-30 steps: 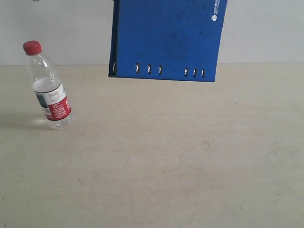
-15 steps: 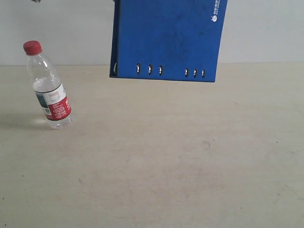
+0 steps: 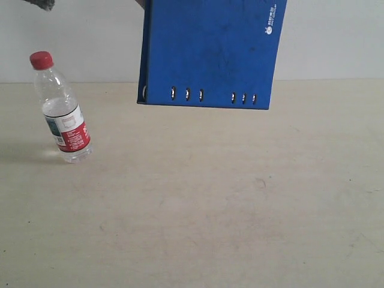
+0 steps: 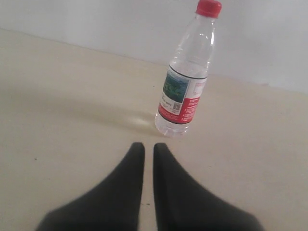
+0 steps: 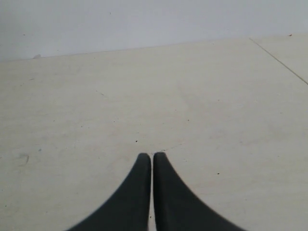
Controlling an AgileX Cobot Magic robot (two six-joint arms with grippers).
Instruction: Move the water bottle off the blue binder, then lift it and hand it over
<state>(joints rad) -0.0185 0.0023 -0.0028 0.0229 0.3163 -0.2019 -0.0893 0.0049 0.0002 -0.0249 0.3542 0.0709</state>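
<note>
Water bottle: the small clear plastic water bottle (image 3: 60,111) with a red screw cap (image 3: 41,59) and a red, white and green label band (image 3: 69,131) stands on its base on the pale beige tabletop (image 3: 210,210). The cap is up and it leans a little. Nothing touches it.
Blue binder: the flat royal-blue binder (image 3: 210,48) is well apart from the water bottle, to its right in the exterior view and reaching lower than its cap. It hangs upright, slightly tilted, with its broad face to the camera. Its upper part is cut by the picture edge, so I cannot tell what holds it.
Binder details: a row of small slots (image 3: 201,95) runs along its lower edge. A small white logo (image 3: 271,27) sits near the upper corner farthest from the water bottle.
Left hand: the black left hand (image 4: 144,147) is pressed together with only a thin slit and pinches nothing. Its tips point toward the base of the water bottle (image 4: 185,82), but well apart from it.
Right hand: the black right hand (image 5: 152,156) is pressed together and pinches nothing, over bare tabletop. How far it is from the water bottle I cannot tell.
Wall: a plain white wall (image 3: 336,36) rises behind the water bottle.
</note>
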